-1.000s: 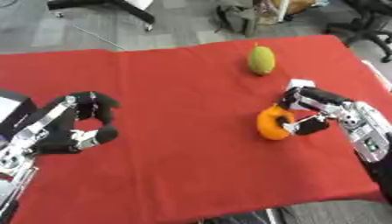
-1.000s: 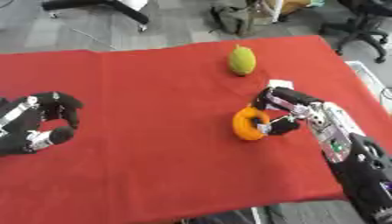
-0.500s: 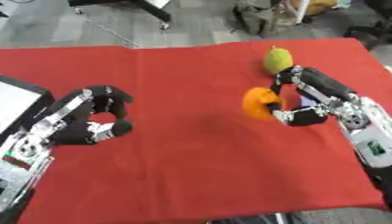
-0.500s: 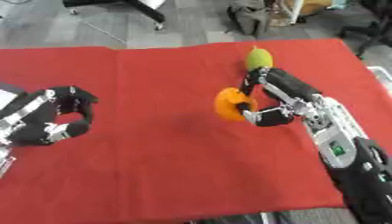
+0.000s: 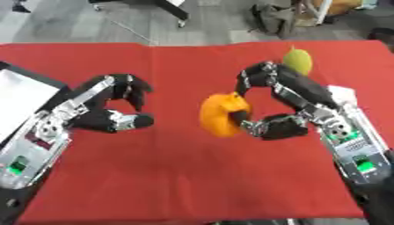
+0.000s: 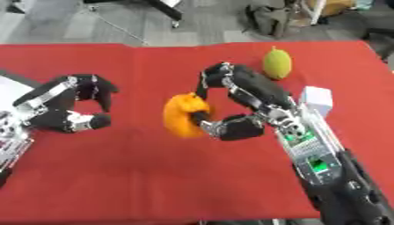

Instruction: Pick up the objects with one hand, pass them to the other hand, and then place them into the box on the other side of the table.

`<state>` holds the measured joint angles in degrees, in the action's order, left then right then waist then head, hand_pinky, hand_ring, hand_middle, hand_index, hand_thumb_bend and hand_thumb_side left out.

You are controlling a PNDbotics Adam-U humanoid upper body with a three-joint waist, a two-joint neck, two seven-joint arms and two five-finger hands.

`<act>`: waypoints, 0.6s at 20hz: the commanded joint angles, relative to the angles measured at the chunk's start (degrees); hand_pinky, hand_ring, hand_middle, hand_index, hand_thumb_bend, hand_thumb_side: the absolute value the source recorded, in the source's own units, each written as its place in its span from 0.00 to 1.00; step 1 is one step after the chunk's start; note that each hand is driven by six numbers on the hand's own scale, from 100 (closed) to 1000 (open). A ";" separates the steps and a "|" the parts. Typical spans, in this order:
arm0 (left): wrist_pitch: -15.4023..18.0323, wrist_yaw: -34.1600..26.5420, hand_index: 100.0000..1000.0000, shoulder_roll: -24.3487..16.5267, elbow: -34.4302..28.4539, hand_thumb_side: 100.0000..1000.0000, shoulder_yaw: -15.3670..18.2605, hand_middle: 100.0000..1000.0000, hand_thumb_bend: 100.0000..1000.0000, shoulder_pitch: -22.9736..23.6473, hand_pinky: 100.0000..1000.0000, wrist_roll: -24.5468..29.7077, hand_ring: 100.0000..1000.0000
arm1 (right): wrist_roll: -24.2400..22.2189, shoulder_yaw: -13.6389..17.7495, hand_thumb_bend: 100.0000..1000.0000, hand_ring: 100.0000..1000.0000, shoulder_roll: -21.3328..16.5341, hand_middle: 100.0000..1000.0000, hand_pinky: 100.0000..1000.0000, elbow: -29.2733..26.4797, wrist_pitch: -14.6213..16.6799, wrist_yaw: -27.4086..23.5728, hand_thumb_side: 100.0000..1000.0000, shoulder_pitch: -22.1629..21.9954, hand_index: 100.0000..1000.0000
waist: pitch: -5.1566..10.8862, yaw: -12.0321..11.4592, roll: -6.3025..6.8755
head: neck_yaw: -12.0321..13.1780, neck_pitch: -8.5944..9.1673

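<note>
The right hand point(image 5: 281, 107) is holding an orange fruit point(image 5: 221, 113) above the red table point(image 5: 192, 176), near its middle, with fingers curling over the top and the thumb pressing from below. The left hand point(image 5: 107, 110) is hovering to the left of the fruit, apart from it, its fingers and thumb curving toward each other around an empty gap. A green fruit point(image 6: 277, 63) is lying on the table near the far right edge, behind the right hand. A white box point(image 5: 19, 99) is showing at the table's left edge, beside the left arm.
</note>
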<state>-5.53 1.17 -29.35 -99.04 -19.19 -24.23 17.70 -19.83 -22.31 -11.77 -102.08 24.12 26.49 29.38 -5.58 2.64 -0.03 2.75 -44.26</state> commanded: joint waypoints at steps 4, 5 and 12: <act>1.27 4.77 0.74 -1.55 -2.14 0.42 -3.06 0.50 0.78 -3.27 0.66 3.82 0.52 | -3.27 -2.87 0.00 0.53 4.23 0.38 0.72 -0.92 0.84 -3.47 0.10 2.06 0.36 | 0.27 -0.17 0.24 | 0.41 0.14; 1.78 5.42 0.75 -1.64 -2.67 0.42 -3.48 0.51 0.79 -3.49 0.67 4.76 0.53 | -3.40 -2.97 0.00 0.53 4.48 0.38 0.72 -0.80 0.87 -3.58 0.10 2.10 0.36 | 0.24 -0.17 0.23 | 0.36 0.14; 4.91 7.62 0.77 -3.37 -5.73 0.40 -3.55 0.55 0.82 -2.52 0.70 11.12 0.58 | -3.79 -3.17 0.00 0.53 4.56 0.38 0.72 -0.36 1.00 -3.78 0.10 1.84 0.36 | 0.09 -0.15 0.29 | -0.09 0.14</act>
<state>-1.07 8.35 -31.15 -103.32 -23.31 -26.23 27.85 -23.57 -25.53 -7.32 -102.01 25.08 23.18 30.30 -6.01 2.48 0.03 2.86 -44.26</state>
